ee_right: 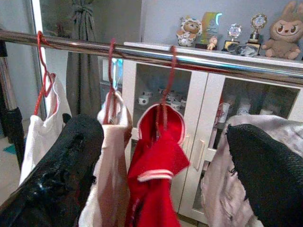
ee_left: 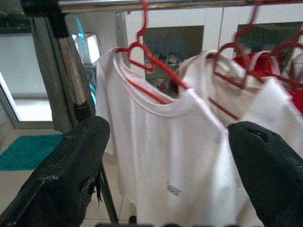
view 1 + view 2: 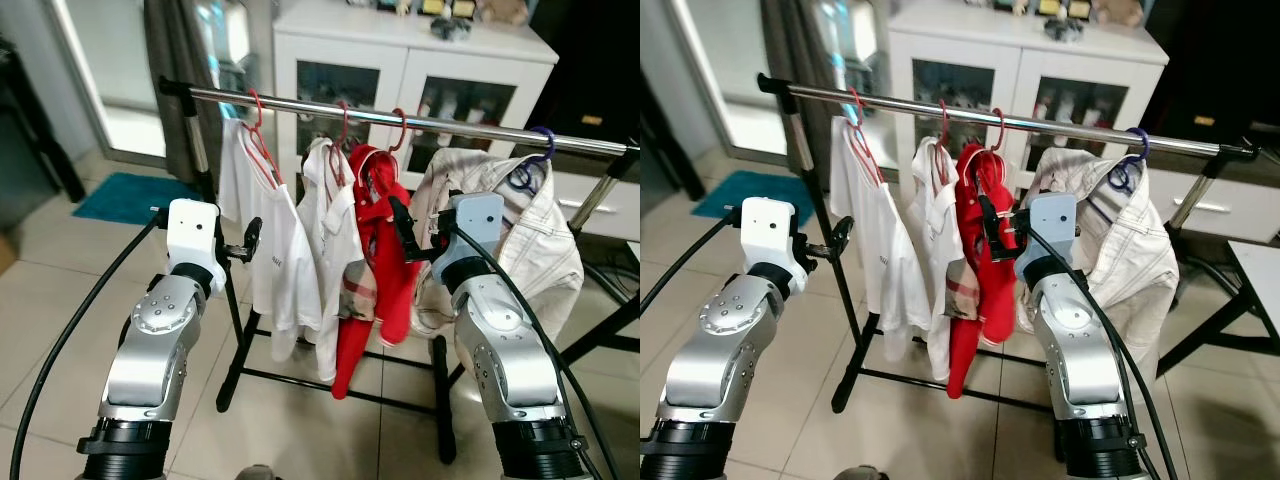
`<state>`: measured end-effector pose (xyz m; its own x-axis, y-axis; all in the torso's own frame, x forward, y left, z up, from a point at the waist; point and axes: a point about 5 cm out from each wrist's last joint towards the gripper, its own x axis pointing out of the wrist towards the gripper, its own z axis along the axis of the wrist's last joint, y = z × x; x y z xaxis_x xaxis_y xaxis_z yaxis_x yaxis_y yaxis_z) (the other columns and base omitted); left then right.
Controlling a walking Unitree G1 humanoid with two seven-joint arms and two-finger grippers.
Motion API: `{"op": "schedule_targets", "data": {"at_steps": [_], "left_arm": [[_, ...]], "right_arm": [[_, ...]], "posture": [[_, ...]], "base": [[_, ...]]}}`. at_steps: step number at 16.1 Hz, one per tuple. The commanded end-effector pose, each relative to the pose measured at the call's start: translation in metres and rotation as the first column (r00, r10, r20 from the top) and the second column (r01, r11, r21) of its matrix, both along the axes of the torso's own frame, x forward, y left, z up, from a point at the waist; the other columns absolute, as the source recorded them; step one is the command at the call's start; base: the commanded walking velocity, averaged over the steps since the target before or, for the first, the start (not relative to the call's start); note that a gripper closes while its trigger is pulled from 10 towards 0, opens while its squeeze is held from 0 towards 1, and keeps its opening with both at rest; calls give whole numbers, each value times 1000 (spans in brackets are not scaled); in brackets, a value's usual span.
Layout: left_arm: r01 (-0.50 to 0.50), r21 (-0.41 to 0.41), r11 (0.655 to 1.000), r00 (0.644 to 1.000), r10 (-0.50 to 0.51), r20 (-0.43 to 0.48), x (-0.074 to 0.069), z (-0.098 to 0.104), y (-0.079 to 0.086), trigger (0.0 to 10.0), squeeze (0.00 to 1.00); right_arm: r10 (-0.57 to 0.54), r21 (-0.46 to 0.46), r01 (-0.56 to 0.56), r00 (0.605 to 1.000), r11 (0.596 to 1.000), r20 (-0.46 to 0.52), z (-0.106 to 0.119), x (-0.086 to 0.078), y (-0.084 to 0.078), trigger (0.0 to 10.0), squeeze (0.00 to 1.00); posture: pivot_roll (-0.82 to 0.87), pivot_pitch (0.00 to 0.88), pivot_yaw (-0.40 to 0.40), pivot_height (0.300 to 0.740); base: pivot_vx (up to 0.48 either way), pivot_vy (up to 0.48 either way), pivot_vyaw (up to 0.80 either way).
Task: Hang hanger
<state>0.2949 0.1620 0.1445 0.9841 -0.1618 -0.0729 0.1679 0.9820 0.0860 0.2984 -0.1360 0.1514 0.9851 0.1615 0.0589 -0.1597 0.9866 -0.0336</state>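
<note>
Pale floor tiles (image 3: 60, 290) run under a black-framed clothes rack, a white cabinet (image 3: 420, 60) behind it and a teal mat (image 3: 125, 195) at about ten o'clock. From the head view, the steel rail (image 3: 420, 122) carries a white T-shirt (image 3: 270, 260), a second white top (image 3: 325, 230) and a red garment (image 3: 375, 290), each on a red hanger (image 3: 258, 140), with a beige jacket (image 3: 530, 240) on a purple hook at two o'clock. Left pincer (image 3: 250, 240) hovers by the T-shirt; right pincer (image 3: 402, 235) sits just beside the red garment. Left wrist view: fingers (image 2: 71, 165) spread wide, empty, facing the T-shirt. Right wrist view: fingers (image 1: 61, 161) likewise apart, the red garment between them, gripping nothing. Every hanger seems hooked already; I'd check each hook sits fully over the rail, then back off straight so no cloth snags.
</note>
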Motion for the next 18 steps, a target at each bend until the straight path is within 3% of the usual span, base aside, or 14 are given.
{"op": "schedule_targets", "data": {"at_steps": [1,8,11,12,13,16,18], "left_arm": [[31,-3,1000,999,-31,17,2,3,-10,10000,1000],[49,11,999,999,-50,12,1,2,-11,10000,1000],[60,20,998,998,-60,13,2,2,-13,10000,1000],[63,23,998,998,-63,15,2,3,-14,10000,1000],[69,44,997,997,-70,17,2,2,-14,10000,1000],[84,41,996,996,-85,32,2,3,-14,10000,1000],[88,26,996,995,-89,37,2,5,-13,10000,1000]], "right_arm": [[-28,6,28,999,1000,-27,-4,1,-8,10000,1000],[-62,15,63,996,998,-57,-8,-1,-10,10000,1000],[-87,51,91,993,995,-74,-11,-2,-11,10000,1000],[-94,52,99,992,994,-80,-12,-2,-12,10000,910],[-100,48,104,992,993,-81,-12,-2,-13,10000,0],[-94,35,98,991,995,-96,-13,-2,-11,10000,0],[-84,14,86,991,996,-103,-14,-1,-9,10000,0]], "posture": [[-48,0,-32,740],[-50,0,-25,740],[-47,0,-24,740],[-47,0,-24,740],[-47,0,-24,740],[-47,0,-20,740],[-46,0,-20,740]], "base": [[0,-386,0],[0,-382,0],[0,-89,0],[0,0,0],[0,0,0],[0,0,0],[0,0,-800]]}}
